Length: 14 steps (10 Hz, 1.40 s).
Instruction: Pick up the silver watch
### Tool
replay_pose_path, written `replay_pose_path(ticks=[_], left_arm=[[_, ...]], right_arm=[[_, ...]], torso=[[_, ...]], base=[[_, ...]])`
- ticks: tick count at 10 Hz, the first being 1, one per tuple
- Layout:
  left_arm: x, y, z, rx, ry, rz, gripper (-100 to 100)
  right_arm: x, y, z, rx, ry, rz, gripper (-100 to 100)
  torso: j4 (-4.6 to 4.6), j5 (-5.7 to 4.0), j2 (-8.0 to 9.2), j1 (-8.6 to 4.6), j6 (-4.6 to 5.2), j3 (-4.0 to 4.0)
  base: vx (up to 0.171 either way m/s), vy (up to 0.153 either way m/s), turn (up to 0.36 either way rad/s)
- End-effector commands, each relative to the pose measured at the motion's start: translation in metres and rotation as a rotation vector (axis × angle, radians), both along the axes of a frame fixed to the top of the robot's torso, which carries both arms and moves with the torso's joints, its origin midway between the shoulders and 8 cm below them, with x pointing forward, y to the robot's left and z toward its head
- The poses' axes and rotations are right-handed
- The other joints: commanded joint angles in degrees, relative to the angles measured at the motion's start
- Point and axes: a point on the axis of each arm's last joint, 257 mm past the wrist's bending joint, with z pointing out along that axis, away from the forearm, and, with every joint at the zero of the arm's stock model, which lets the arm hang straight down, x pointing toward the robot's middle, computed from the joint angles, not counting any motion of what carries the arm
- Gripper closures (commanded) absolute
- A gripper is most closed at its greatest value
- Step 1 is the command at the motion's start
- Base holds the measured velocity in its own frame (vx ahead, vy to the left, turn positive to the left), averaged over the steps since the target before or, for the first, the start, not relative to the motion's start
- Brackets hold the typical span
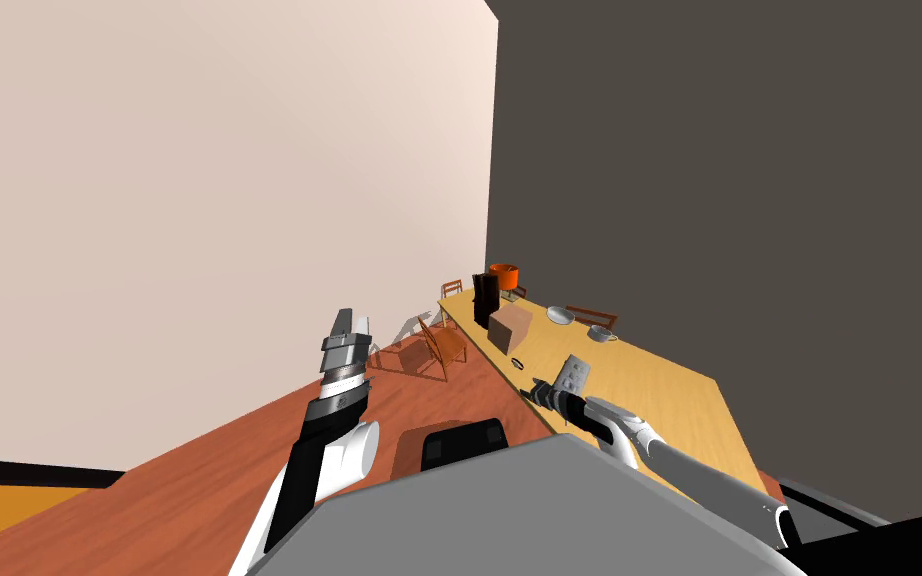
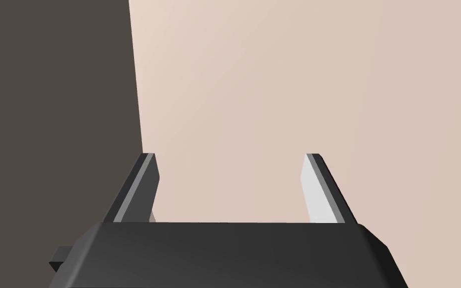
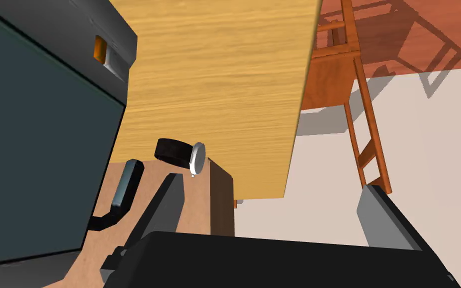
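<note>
**A:** What's furthest left?

**B:** The left gripper (image 1: 351, 322), raised above the reddish wood-grain floor (image 1: 199, 470). Its flat blade fingers (image 2: 319, 190) are spread wide with nothing between them.

**A:** And next?

**B:** Slatted brown wooden chairs (image 1: 436, 347). Then comes the long table (image 1: 649, 390), a yellow slab with fine streaked grain.

**A:** Where's the watch?

**B:** The watch (image 3: 187, 155) lies on that table. It has a round silver case on a looped black band. It is just beside a blocky tan box (image 1: 511, 327), at the box's six o'clock in the head view.

**A:** And the right gripper?

**B:** The right gripper (image 3: 272, 182) is near the watch's five o'clock, fingers parted wide and gripping nothing. The watch lies just past one fingertip, not between the two.

**A:** Anything further right?

**B:** A shallow round grey bowl (image 1: 559, 315) sits at the gripper's twelve o'clock. A small grey pan (image 1: 601, 333) sits at its one o'clock.
</note>
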Motion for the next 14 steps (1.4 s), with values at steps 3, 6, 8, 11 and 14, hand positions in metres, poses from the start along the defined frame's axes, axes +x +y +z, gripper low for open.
replay_pose_path(ticks=[3,6,8,11,14], left_arm=[[0.000,0.000,0.000,0.000,0.000,0.000,0],[0.000,0.000,0.000,0.000,0.000,0.000,0],[0.000,0.000,0.000,0.000,0.000,0.000,0],[0.000,0.000,0.000,0.000,0.000,0.000,0],[0.000,0.000,0.000,0.000,0.000,0.000,0]], right_arm=[[-0.019,-0.053,-0.010,-0.130,0.056,0.004,-100],[-0.024,-0.067,-0.012,-0.162,0.069,0.003,-100],[-0.022,-0.061,-0.019,-0.161,0.066,-0.005,-100],[-0.019,-0.050,-0.030,-0.157,0.064,-0.019,-100],[-0.019,-0.052,-0.028,-0.158,0.064,-0.016,100]], torso=[[0.00,0.01,0.04,0.12,0.00,0.02],[0.02,0.03,0.15,0.23,0.02,0.07],[0.10,0.04,0.54,0.28,0.05,0.30],[0.12,-0.01,0.61,0.09,0.04,0.34],[0.13,0.03,0.64,0.25,0.05,0.36]], base=[[0.142,-0.020,0.209],[0.101,-0.005,0.117],[0.010,-0.016,0.030],[0.004,-0.051,0.058],[0.001,-0.007,0.004]])
